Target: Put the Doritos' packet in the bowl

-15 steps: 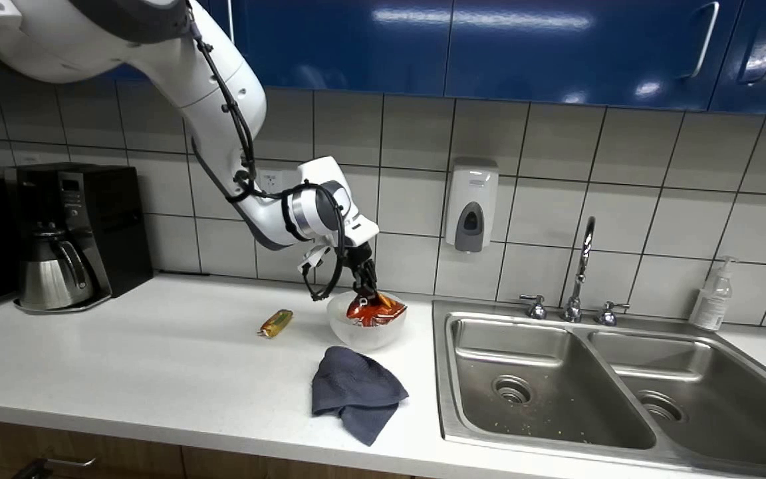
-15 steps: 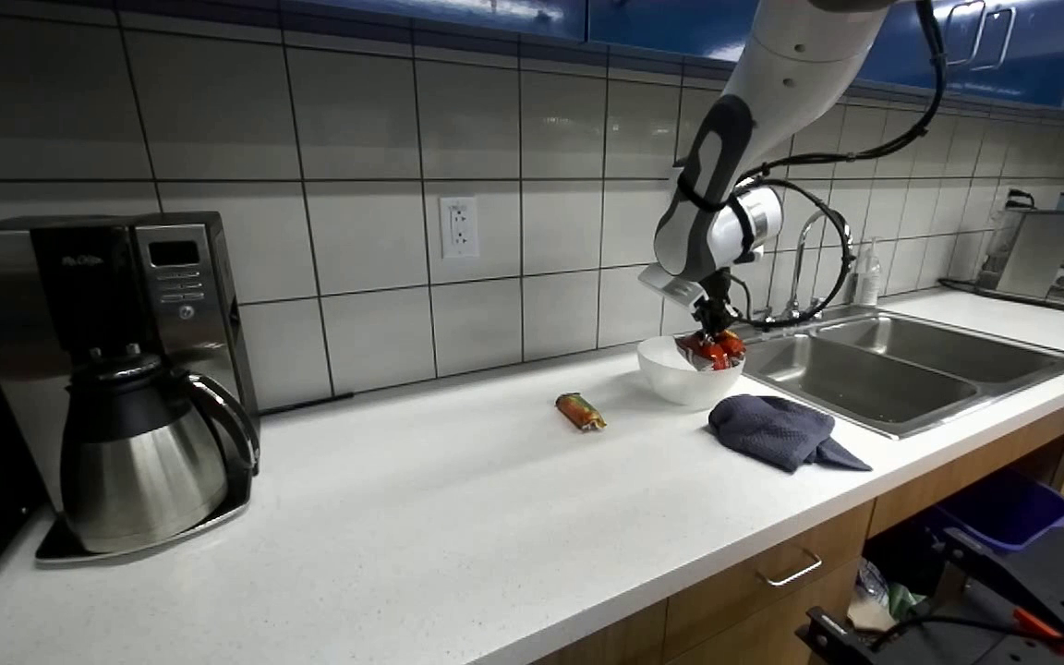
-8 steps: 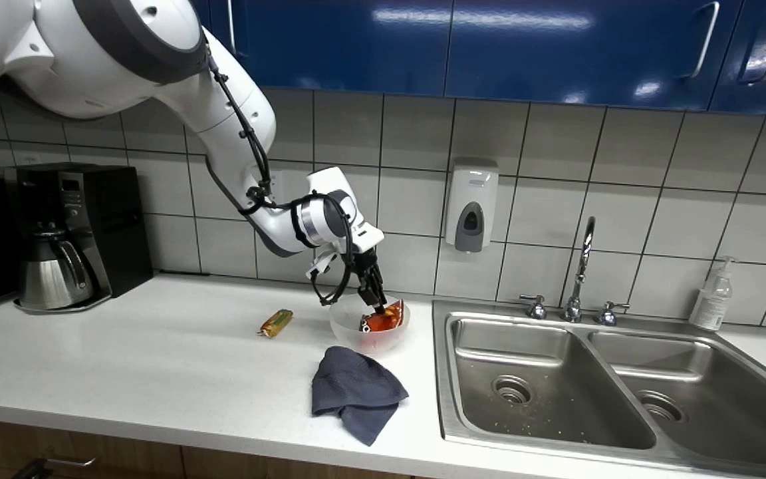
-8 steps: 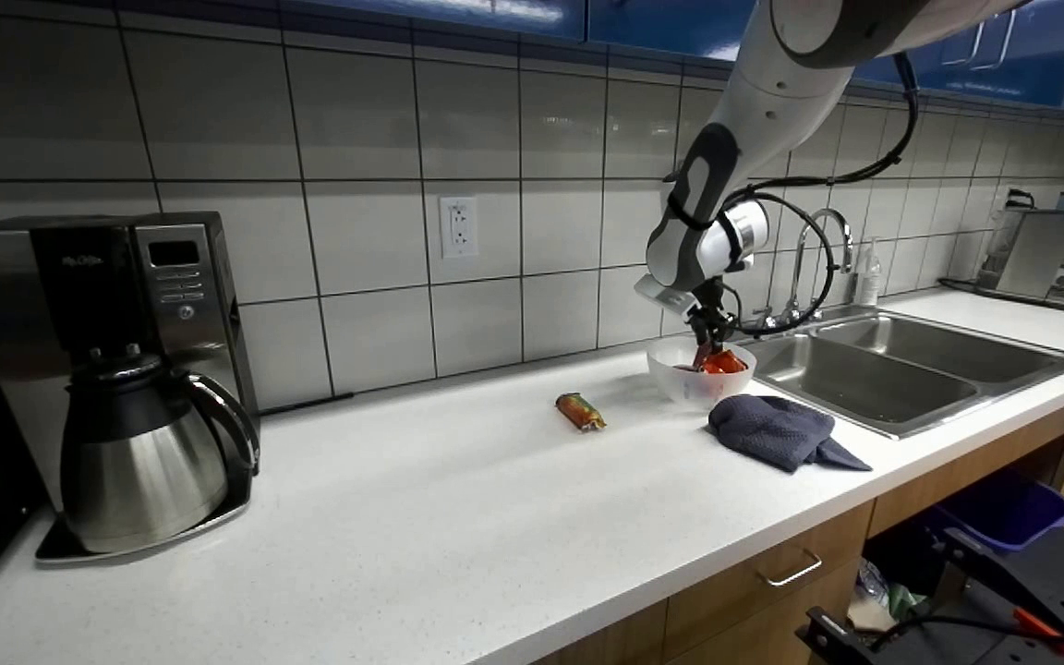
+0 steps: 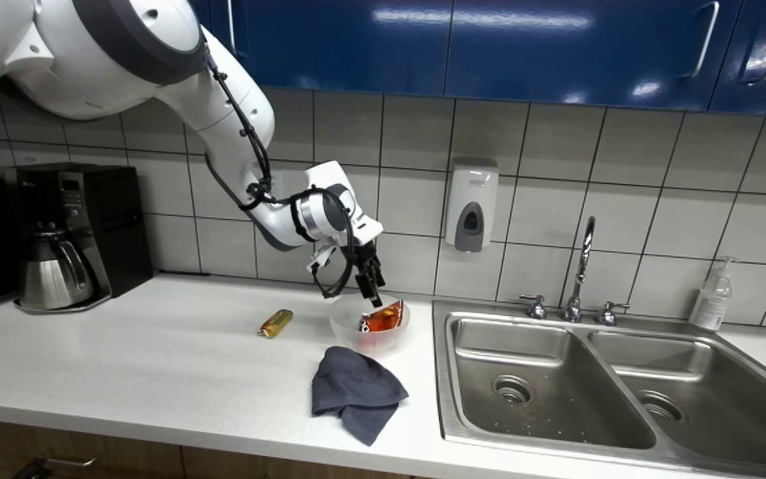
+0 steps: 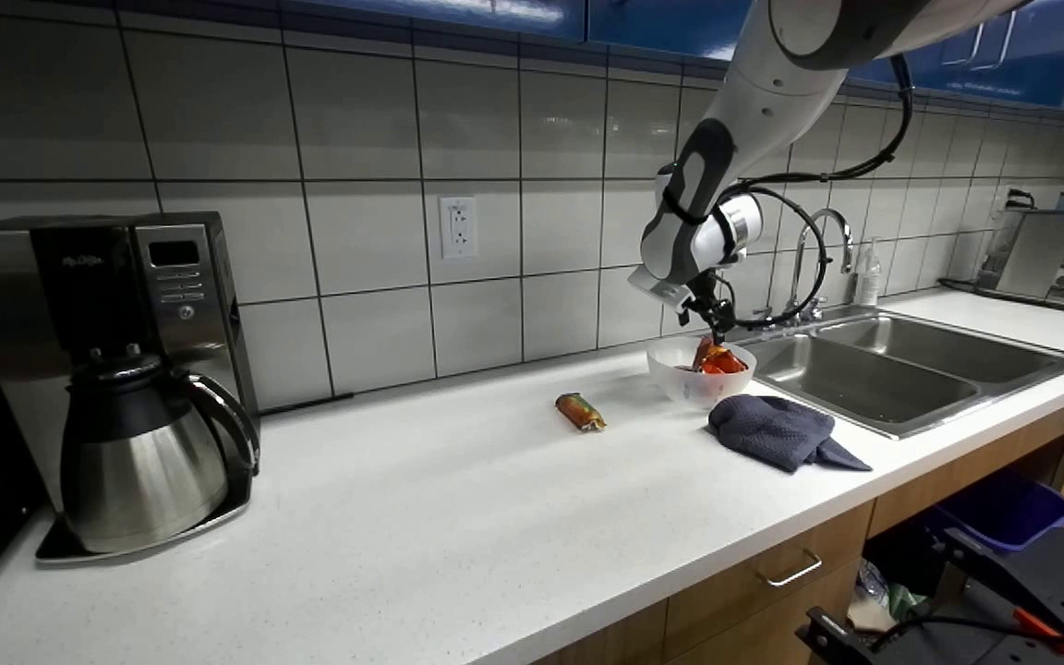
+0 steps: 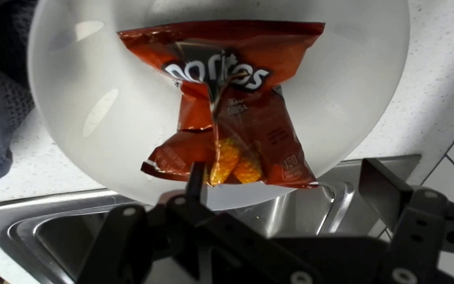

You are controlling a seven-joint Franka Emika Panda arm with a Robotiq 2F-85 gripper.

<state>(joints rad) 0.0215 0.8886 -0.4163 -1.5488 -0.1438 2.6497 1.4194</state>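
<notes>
Red-orange and crinkled, the bag [image 7: 235, 114] reads "Doritos" in white letters, with "CHEESE" beneath and "150" near a corner. It lies inside the whitish bowl [image 7: 136, 114], just below the gripper [image 7: 283, 167], whose fingers stand wide apart and grip nothing; in the wrist view one fingertip overlaps the bag's edge. In an exterior view, the coffee maker [image 6: 84, 305] bears script too blurred to read surely.
</notes>
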